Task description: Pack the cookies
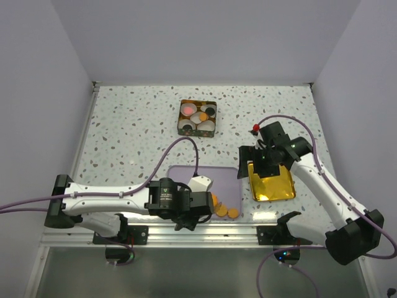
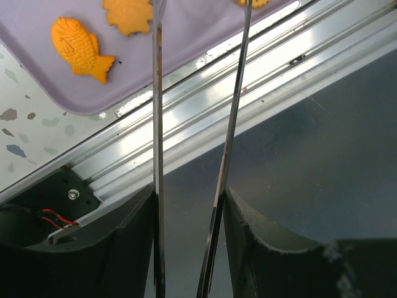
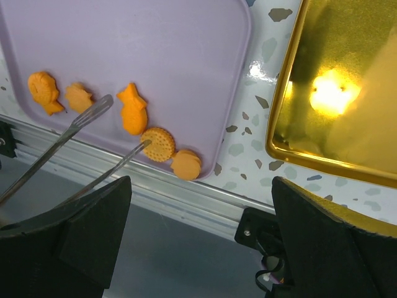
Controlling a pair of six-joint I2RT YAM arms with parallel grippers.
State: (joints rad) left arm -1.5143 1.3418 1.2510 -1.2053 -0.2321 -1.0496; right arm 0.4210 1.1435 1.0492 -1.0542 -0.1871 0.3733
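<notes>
left gripper pinches tongs, tips apart to straddle fish cookie; right gripper spread wide above gold tray.

**A:** How is the light in the top view?

**B:** Bright and even, falling from overhead. The speckled table is well lit, with only soft shadows under the arms along its near edge.

**A:** Any glare?

**B:** Yes. The gold tray has a blown-out yellow-white hot spot. The metal rail at the table's near edge shines in pale streaks, and the tongs catch thin bright lines.

**A:** And focus?

**B:** The cookies on the purple mat are sharp. The fingers low in both wrist views are soft and almost black
</notes>
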